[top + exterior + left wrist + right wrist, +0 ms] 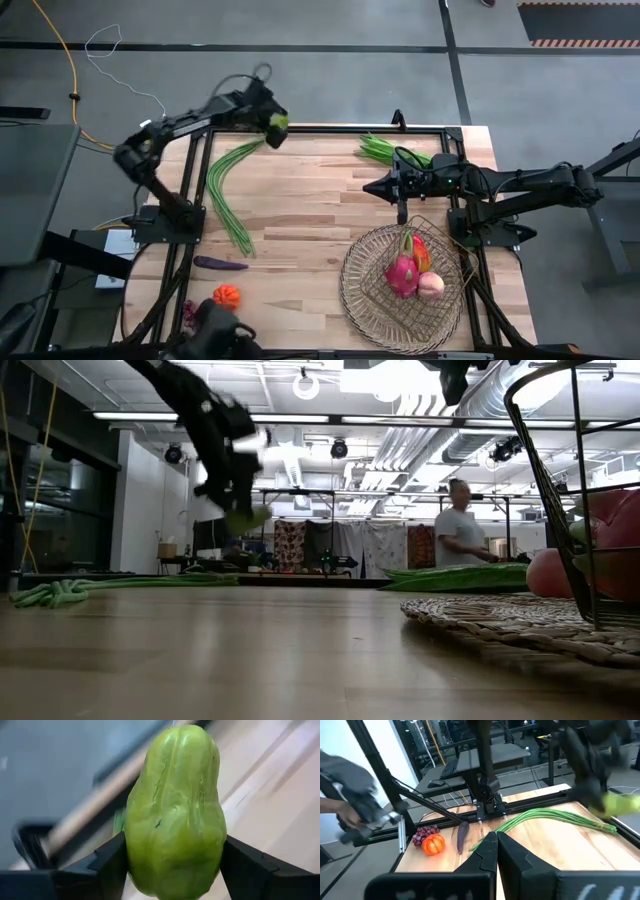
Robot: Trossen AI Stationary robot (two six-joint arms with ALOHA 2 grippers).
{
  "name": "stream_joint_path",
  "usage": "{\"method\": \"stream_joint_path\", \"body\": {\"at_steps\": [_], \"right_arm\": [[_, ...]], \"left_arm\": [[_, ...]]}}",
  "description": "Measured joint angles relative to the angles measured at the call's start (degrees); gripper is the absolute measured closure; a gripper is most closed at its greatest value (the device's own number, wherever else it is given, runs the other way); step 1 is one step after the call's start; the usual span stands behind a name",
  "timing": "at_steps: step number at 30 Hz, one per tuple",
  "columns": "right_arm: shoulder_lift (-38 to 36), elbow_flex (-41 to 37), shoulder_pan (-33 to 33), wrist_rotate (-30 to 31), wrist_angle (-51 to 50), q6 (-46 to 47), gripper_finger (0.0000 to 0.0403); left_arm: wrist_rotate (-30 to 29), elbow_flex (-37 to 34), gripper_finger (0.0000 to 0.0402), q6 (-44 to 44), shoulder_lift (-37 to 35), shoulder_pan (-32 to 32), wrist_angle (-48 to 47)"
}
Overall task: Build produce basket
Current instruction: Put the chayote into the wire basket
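My left gripper (275,125) clamps a glossy green chayote above the wooden table's (300,215) far edge; my right gripper (372,186) hovers closed mid-table.

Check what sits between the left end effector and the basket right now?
High view: only bare wood lies between the left end effector, shut on the green chayote, and the basket.

Glossy, furrowed green chayote (175,810) between matt black plastic fingers (112,865); pale planked wooden tabletop (300,210), satin; tan woven wire-lattice basket (365,300) near its right front corner.
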Motion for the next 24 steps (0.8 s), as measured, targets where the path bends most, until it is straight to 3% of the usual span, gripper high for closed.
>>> {"method": "stream_joint_path", "body": {"at_steps": [7,12,18,24], "right_arm": [[0.0,0.0,0.0,0.1,0.0,-0.5,0.0403],[0.0,0.0,0.0,0.1,0.0,-1.5,0.0403],[0.0,0.0,0.0,0.1,0.0,-1.5,0.0403],[0.0,0.0,0.0,0.0,0.0,-1.5,0.0403]], "left_arm": [[6.8,0.0,0.0157,-5.1,-16.1,-2.9,10.3],[7.1,-2.3,0.0157,-8.8,-26.1,-10.6,17.8],[4.8,-12.7,0.0157,-14.5,-35.5,-23.5,27.4],[-2.5,-25.5,0.0158,-18.2,-40.4,-38.7,41.7]]}}
